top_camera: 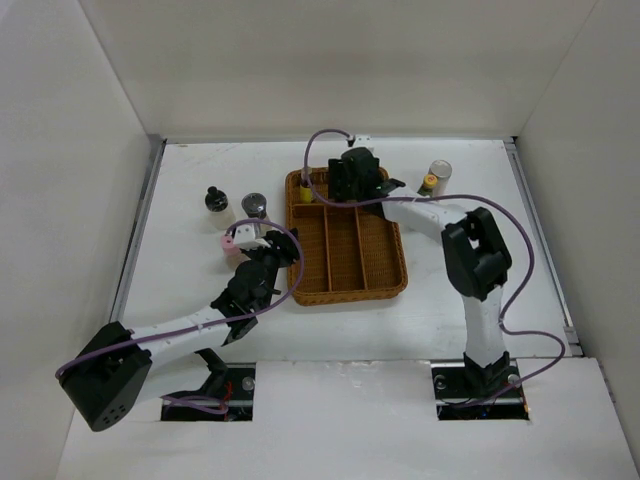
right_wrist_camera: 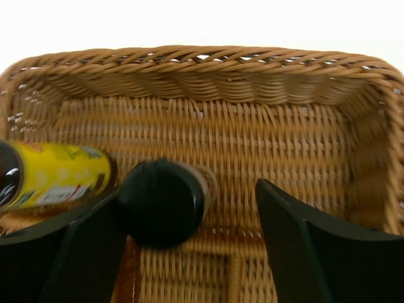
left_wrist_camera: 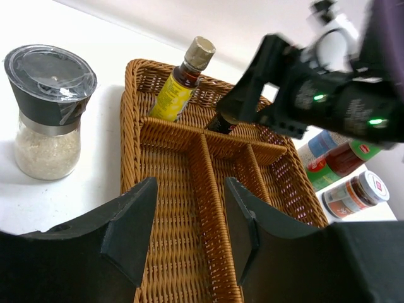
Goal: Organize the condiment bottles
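My right gripper (right_wrist_camera: 189, 196) is open over the back compartment of the wicker tray (top_camera: 390, 285). A small dark black-capped bottle (right_wrist_camera: 161, 202) stands between its fingers, close against the left one and apart from the right one. A yellow-labelled bottle (right_wrist_camera: 57, 173) stands beside it; it also shows in the top view (top_camera: 305, 190). My left gripper (left_wrist_camera: 189, 208) is open and empty above the tray's left side (left_wrist_camera: 132, 158). A pink-lidded bottle (top_camera: 232, 240) stands just left of it on the table.
A grey-lidded glass grinder (left_wrist_camera: 50, 107) and a black-capped bottle (top_camera: 215, 200) stand left of the tray. Other bottles (top_camera: 435, 175) stand right of the tray's back corner, three of them in the left wrist view (left_wrist_camera: 344, 161). White walls enclose the table.
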Controlling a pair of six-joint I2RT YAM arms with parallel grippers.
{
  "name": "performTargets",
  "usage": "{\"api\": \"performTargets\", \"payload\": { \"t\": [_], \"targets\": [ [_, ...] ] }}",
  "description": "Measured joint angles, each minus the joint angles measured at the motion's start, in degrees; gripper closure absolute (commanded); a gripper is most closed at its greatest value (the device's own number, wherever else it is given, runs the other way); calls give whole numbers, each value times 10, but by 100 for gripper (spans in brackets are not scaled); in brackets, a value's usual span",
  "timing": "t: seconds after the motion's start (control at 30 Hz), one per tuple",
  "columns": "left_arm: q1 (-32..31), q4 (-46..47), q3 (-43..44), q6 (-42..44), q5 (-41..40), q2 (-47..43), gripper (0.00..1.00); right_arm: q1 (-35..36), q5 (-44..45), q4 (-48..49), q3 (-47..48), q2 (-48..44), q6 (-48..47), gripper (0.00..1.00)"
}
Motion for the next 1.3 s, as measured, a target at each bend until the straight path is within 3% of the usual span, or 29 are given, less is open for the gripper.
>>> {"api": "performTargets", "payload": {
  "t": [0.13, 0.2, 0.3, 0.33, 0.37, 0.43, 0.5, 0.57, 0.6, 0.83, 1.0, 1.3],
  "targets": [
    [-3, 0, 0, 0, 0, 2, 56, 1, -2, 7, -44, -92, -2, 10],
    [-4, 0, 0, 0, 0, 4, 56, 2, -2, 21, -79, -164, -3, 13],
    [-4, 0, 0, 0, 0, 4, 56, 2, 0, 70, -165, -301, -2, 40],
    [-4, 0, 0, 0, 0, 4, 56, 1, 2, 87, -199, -348, -1, 55],
    [-4, 0, 0, 0, 0, 4, 56, -1, 6, 99, -228, -386, -1, 61],
    [-5, 1, 0, 0, 0, 5, 56, -10, 23, 116, -285, -451, 4, 62],
    [-7, 2, 0, 0, 0, 7, 56, -28, 39, 118, -324, -487, 5, 51],
    [-9, 2, 0, 0, 1, 8, 56, -57, 54, 109, -342, -494, 4, 29],
    [-10, 3, 0, 0, 0, 8, 56, -71, 59, 101, -342, -489, 3, 24],
    [-10, 6, 0, 0, 0, 11, 56, -151, 65, 75, -329, -395, -11, 22],
    [-10, 8, 0, 0, 0, 22, 56, -162, 58, 65, -318, -348, -13, 31],
    [-10, 8, 0, 0, 1, 31, 56, -162, 54, 82, -297, -323, -28, 62]
  ]
}}
